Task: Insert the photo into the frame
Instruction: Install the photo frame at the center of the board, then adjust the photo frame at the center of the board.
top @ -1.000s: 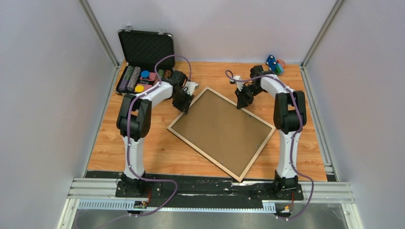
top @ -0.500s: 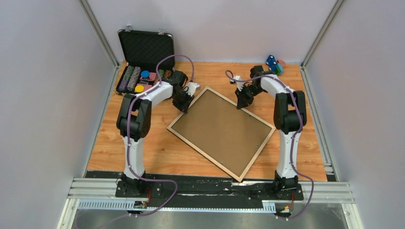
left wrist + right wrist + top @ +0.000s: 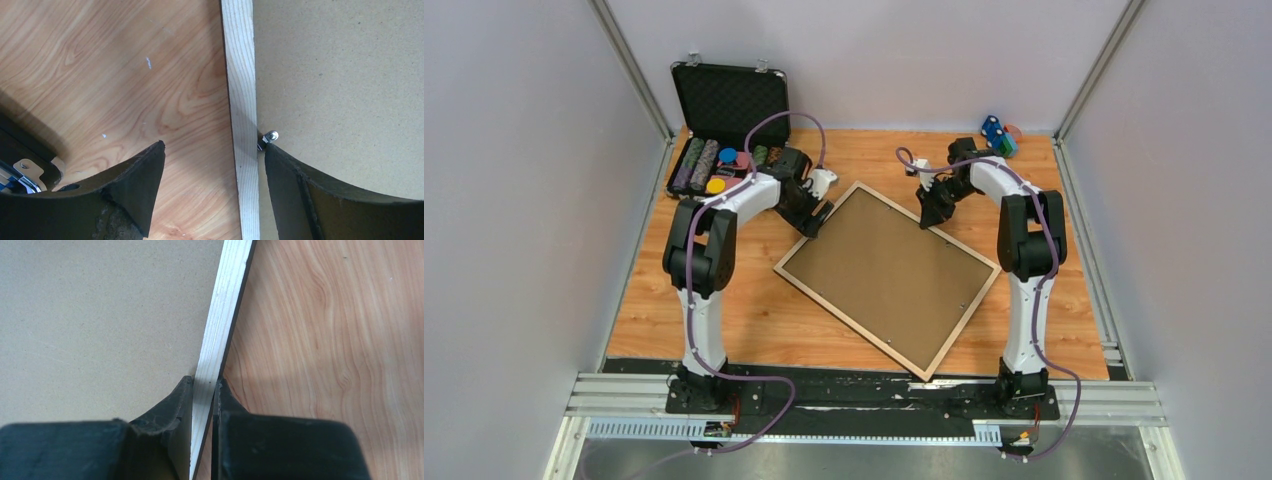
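The frame point(image 3: 796, 277) lies face down and skewed on the table, its pale wood edge around the plain brown backing board point(image 3: 889, 273). The photo is hidden from view. My left gripper point(image 3: 817, 222) is open and straddles the frame's upper-left edge point(image 3: 241, 95); its right finger point(image 3: 320, 200) rests on the backing board beside a small metal clip point(image 3: 270, 136), its left finger point(image 3: 135, 190) over the bare table. My right gripper point(image 3: 934, 215) is shut on the frame's upper-right edge point(image 3: 222, 315), one finger on each side of the pale wood strip.
An open black chip case point(image 3: 729, 100) with coloured chips stands at the back left, close behind my left arm. Small blue and green objects point(image 3: 998, 135) lie at the back right. Grey walls and metal rails enclose the table point(image 3: 724, 320).
My left wrist has shifted slightly left and back. The frame and my right arm have not visibly moved.
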{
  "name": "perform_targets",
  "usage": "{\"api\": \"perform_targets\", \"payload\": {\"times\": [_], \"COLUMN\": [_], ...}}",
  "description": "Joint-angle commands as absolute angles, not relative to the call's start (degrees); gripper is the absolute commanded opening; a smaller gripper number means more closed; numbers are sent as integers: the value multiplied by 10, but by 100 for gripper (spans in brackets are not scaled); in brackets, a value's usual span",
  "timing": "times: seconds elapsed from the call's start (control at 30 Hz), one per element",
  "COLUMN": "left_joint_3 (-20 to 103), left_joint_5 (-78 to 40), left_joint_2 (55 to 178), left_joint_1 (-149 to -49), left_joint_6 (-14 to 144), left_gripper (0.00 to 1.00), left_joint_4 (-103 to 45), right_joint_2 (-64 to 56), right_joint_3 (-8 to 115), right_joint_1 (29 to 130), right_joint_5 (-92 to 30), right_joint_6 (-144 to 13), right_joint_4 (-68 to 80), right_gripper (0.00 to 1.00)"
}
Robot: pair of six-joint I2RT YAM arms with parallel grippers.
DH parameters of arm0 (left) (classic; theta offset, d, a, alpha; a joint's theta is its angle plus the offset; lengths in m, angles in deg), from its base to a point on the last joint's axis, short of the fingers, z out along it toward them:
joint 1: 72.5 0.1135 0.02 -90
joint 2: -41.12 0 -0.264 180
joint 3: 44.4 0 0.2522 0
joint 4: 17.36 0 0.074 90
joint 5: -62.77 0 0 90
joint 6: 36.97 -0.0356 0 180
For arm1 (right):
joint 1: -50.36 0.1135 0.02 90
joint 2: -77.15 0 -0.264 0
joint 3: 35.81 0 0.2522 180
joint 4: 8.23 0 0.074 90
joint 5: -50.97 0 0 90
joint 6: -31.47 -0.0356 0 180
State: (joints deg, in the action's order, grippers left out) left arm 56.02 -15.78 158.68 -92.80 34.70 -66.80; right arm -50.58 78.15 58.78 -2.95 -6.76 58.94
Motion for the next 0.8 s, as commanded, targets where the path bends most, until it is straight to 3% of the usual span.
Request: {"api": "perform_targets", "payload": {"times": [0.0, 0.43, 0.6, 0.77], "left_joint_3": [564, 610, 639, 656], "left_joint_5": [-161, 3, -5, -21], "left_joint_2": [1574, 1584, 1614, 1636], "left_joint_1": [-923, -875, -875, -876], "left_joint_6": [362, 508, 542, 546], "left_gripper": [82, 80, 77, 69], "left_joint_4": [-665, -705, -702, -697], "right_joint_2": [-529, -542, -555, -563], "right_joint_3": [762, 807, 833, 858], "right_joint_1": [587, 607, 623, 634], "right_joint_5": [-74, -66, -68, -60], "right_joint_6": [-35, -45, -48, -61], "right_joint_4": [600, 596, 597, 594], "right_gripper": [0, 0, 0, 0]}}
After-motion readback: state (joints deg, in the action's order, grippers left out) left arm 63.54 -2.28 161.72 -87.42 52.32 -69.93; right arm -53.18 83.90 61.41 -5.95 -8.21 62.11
